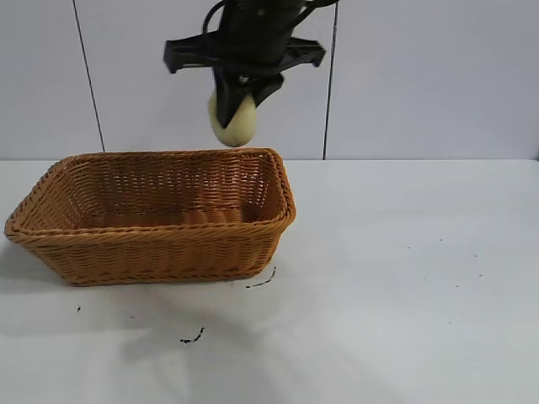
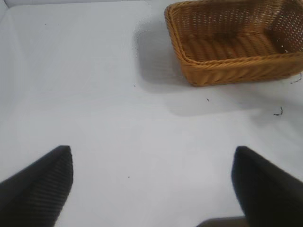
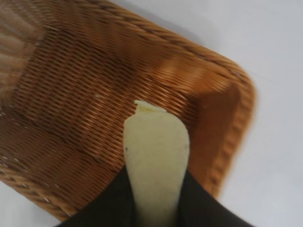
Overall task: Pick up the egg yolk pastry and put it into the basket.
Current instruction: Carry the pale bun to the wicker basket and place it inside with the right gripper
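My right gripper [image 1: 234, 108] is shut on the egg yolk pastry [image 1: 232, 123], a pale yellow-cream puck held on edge high above the far right part of the basket [image 1: 152, 244]. In the right wrist view the pastry [image 3: 156, 161] sits pinched between the two dark fingers [image 3: 203, 208], with the orange-brown woven basket floor [image 3: 75, 90] below it. The basket holds nothing that I can see. My left gripper [image 2: 151, 184] is open and empty over bare table, well away from the basket [image 2: 236, 71].
The white table [image 1: 404, 269] carries a few small dark specks [image 1: 192, 338] in front of the basket. A pale wall stands behind.
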